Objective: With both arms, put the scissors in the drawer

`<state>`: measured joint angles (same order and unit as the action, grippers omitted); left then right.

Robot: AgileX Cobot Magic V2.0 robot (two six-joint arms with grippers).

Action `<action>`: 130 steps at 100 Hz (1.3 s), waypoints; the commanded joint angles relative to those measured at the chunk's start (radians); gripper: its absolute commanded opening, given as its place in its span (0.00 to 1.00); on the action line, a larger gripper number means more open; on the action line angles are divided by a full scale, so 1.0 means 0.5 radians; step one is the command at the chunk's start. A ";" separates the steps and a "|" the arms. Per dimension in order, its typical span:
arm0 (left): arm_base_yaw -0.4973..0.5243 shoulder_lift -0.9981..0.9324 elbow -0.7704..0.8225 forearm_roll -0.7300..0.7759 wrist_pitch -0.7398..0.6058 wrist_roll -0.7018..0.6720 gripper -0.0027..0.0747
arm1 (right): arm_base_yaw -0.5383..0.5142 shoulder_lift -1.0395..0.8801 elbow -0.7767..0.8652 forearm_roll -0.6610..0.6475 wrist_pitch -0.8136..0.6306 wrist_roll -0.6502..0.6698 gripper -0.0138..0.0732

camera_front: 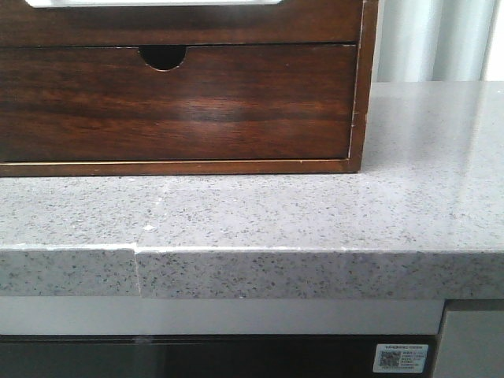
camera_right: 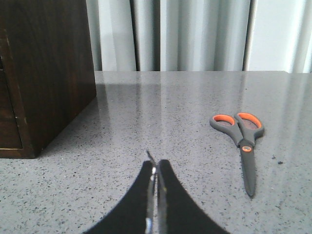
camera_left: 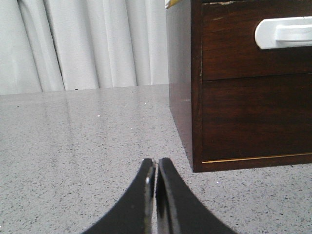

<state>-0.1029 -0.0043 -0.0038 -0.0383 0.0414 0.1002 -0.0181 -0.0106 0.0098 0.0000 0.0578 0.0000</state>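
Note:
The grey scissors (camera_right: 245, 148) with orange-lined handles lie flat on the speckled grey counter in the right wrist view, blades closed, apart from the cabinet. My right gripper (camera_right: 156, 165) is shut and empty, low over the counter, short of the scissors and to their side. The drawer (camera_left: 229, 48), dark reddish-brown with a whitish round-cornered handle (camera_left: 285, 33), is the upper one in the cabinet and is closed. It also shows at the top edge of the front view (camera_front: 181, 27). My left gripper (camera_left: 156, 163) is shut and empty near the cabinet's corner. Neither gripper shows in the front view.
A lower drawer (camera_front: 173, 102) with a small half-round notch (camera_front: 163, 57) sits under the task drawer, closed. The cabinet's side wall (camera_right: 44, 73) stands beside the right gripper. The counter's front edge (camera_front: 252, 272) is near. White curtains (camera_left: 87, 44) hang behind.

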 commanded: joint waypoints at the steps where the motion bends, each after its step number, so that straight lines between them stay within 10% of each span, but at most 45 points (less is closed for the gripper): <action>1: 0.000 -0.062 0.072 -0.004 -0.158 -0.013 0.01 | -0.011 -0.024 0.032 0.000 -0.150 -0.012 0.08; 93: 0.000 -0.062 0.055 -0.222 -0.228 -0.014 0.01 | -0.011 -0.024 0.019 0.000 -0.224 -0.012 0.08; 130: 0.000 0.137 -0.587 -0.436 0.118 -0.014 0.01 | -0.011 -0.003 -0.464 0.022 0.157 0.000 0.08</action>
<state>-0.1029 0.0053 -0.1737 -0.2467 0.0981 0.1002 -0.0181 -0.0106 -0.1267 0.0164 0.1673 0.0000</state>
